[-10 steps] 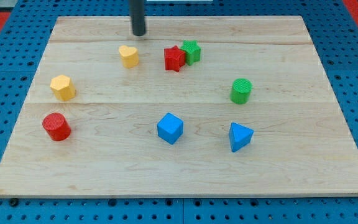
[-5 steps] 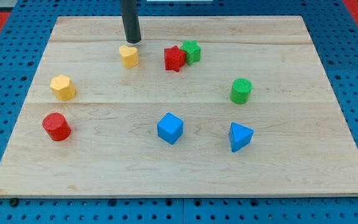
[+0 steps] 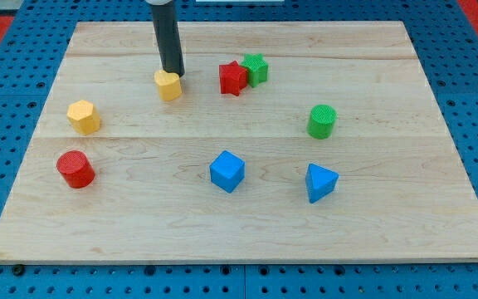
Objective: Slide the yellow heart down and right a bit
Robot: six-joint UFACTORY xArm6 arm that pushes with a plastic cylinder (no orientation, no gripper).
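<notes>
The yellow heart (image 3: pixel 168 85) lies on the wooden board (image 3: pixel 388 208) at the upper left of centre. My tip (image 3: pixel 173 73) stands against the heart's top edge, touching it from the view's top. The dark rod rises from there out of the view's top. A red star (image 3: pixel 232 78) lies to the heart's right, with a green star (image 3: pixel 256 68) touching the red star's right side.
A yellow hexagonal block (image 3: pixel 84 116) and a red cylinder (image 3: pixel 75 169) lie at the left. A blue cube (image 3: pixel 226 171) and a blue triangular block (image 3: pixel 320 182) lie at the lower middle. A green cylinder (image 3: pixel 322 121) lies at the right.
My tip has moved down and left from the board's top edge onto the yellow heart. The heart has shifted slightly down. Other blocks have not moved.
</notes>
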